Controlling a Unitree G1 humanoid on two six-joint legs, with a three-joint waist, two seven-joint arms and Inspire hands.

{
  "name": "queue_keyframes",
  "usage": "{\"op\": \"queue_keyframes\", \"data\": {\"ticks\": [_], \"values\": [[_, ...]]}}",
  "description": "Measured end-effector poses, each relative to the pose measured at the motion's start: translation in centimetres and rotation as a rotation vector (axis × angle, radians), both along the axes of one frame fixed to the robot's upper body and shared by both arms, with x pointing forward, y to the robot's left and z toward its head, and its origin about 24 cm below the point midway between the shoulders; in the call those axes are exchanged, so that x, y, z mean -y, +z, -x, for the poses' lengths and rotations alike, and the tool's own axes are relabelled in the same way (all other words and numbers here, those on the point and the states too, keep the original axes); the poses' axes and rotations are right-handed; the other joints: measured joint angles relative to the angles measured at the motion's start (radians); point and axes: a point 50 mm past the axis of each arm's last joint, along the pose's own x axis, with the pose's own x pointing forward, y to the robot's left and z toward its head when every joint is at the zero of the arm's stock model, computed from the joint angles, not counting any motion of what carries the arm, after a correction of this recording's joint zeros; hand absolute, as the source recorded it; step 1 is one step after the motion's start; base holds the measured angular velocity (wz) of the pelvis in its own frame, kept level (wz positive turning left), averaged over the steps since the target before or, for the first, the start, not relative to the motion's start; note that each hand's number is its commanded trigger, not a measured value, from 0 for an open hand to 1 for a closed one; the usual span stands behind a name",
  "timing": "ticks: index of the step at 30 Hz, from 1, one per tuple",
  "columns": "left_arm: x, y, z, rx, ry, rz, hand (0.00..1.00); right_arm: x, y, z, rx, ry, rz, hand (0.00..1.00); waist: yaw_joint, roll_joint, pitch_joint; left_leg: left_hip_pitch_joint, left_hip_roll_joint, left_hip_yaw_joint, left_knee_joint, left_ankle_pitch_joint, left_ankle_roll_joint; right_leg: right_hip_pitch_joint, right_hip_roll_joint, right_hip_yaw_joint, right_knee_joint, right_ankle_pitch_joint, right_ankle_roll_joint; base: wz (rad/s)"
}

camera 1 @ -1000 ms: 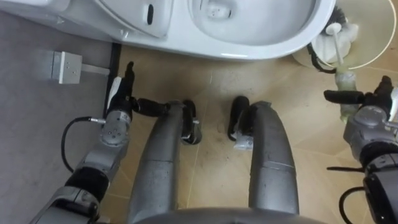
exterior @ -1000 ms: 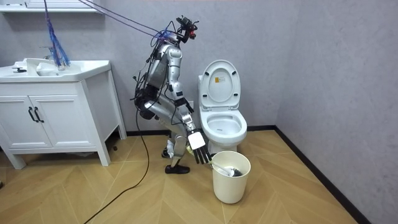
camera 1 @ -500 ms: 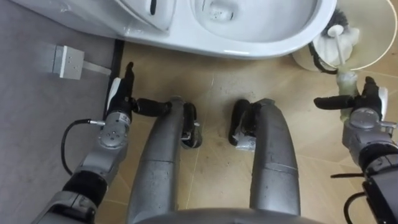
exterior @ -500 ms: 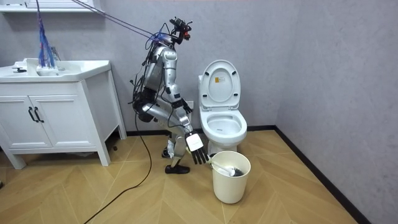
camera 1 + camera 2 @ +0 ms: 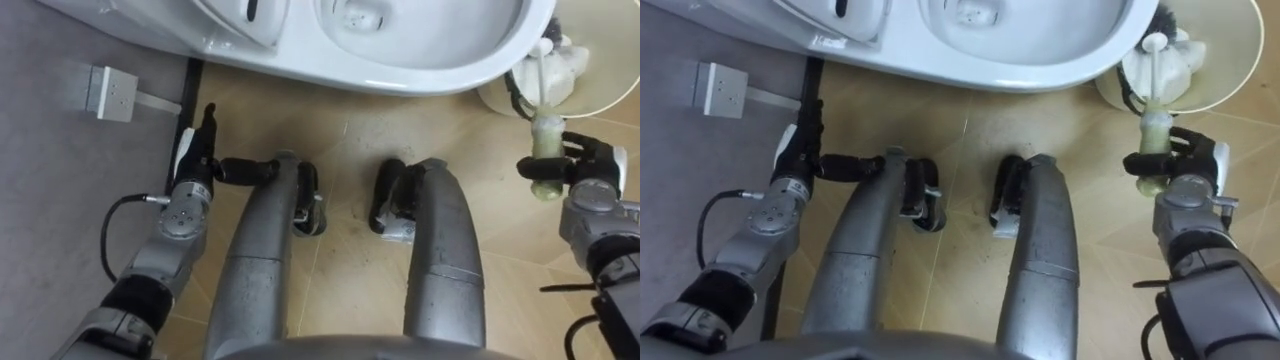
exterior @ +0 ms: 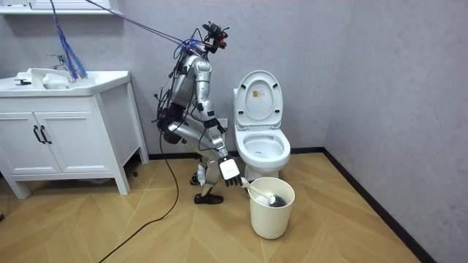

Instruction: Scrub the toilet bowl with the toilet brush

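A toilet brush (image 5: 547, 160) with a pale grip and thin white shaft stands in a cream bucket (image 5: 612, 92) to the right of the toilet bowl (image 5: 420, 78). Its dark head (image 5: 1172, 48) rests inside the bucket. My right hand (image 5: 588, 178) is shut on the grip, with fingers and thumb curled round it. In the room view the same hand (image 6: 229, 172) holds the brush (image 6: 263, 196) over the bucket (image 6: 271, 213), while I stand bent beside the open toilet (image 6: 263, 146). My left hand (image 5: 194, 160) hangs open by my left leg, fingers straight.
A small white box (image 5: 109, 92) sits on the grey surface at the left, near a dark baseboard strip. In the room view a white vanity cabinet (image 6: 66, 135) with a sink stands at the left. Wooden floor stretches in front of the bucket.
My right hand, open with straight fingers beside the brush handle a second ago, has moved onto the grip and curled round it. The left hand has stayed put.
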Motion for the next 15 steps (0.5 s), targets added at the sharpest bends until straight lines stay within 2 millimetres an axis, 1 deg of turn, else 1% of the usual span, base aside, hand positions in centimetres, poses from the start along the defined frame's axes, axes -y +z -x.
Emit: {"op": "queue_keyframes", "data": {"ticks": [6,13,15], "values": [[0.32,0.11,-0.05,0.004,-0.013,0.001,0.00,0.29,-0.11,0.38,-0.008,-0.010,0.004,1.00,0.016,0.001,-0.0005,0.000,0.000,-0.001,0.000,-0.002,-0.002,-0.001,0.001,-0.001,0.000,-0.001,-0.002,0.00],[0.40,0.08,-0.04,0.003,-0.020,0.001,0.00,0.37,0.03,0.35,0.001,-0.026,0.022,1.00,0.016,0.002,-0.0005,0.000,-0.001,-0.003,0.020,-0.010,-0.005,0.000,0.000,-0.002,0.021,-0.010,-0.007,0.00],[0.41,0.04,0.02,0.000,-0.021,0.002,0.00,0.50,-0.10,0.63,-0.007,-0.036,0.027,1.00,0.015,0.006,-0.0011,0.000,0.000,-0.009,0.027,-0.012,-0.007,0.003,0.001,-0.006,0.024,-0.011,-0.009,0.00]]}}
